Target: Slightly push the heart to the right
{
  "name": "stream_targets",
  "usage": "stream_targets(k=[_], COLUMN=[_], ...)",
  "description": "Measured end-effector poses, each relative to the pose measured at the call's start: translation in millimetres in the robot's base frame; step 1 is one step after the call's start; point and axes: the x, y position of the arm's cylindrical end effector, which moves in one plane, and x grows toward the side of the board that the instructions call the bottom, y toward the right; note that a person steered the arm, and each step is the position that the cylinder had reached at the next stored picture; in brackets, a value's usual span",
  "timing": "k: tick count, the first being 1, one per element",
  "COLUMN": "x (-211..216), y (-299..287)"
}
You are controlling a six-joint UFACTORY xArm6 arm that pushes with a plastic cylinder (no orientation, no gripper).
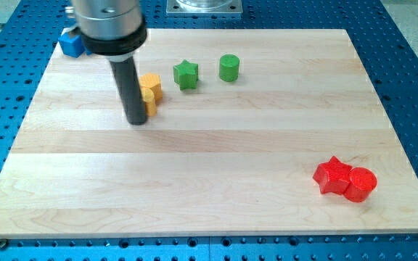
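The yellow heart (pixel 150 90) sits on the wooden surface (pixel 209 181) near its top-left part, partly hidden by the rod, so its outline is only partly clear. My tip (pixel 137 122) rests just to the view's left of the heart, touching or nearly touching its lower-left side; the tool is a plain rod with nothing to open or close. To the heart's right there is a short stretch of bare wood, then a green star (pixel 186 74) and, further right, a green cylinder (pixel 228 67). A blue block (pixel 70 43) lies up-left of the heart at the surface's top-left corner. Far down-right of the heart, near the right edge, a red star (pixel 332 176) touches a red cylinder (pixel 360 184).
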Motion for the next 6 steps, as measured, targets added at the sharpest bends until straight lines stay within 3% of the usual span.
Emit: stream_targets(k=[2,3,4,6], x=[-9,-41,-46,-21], y=[-81,-49,-38,-10])
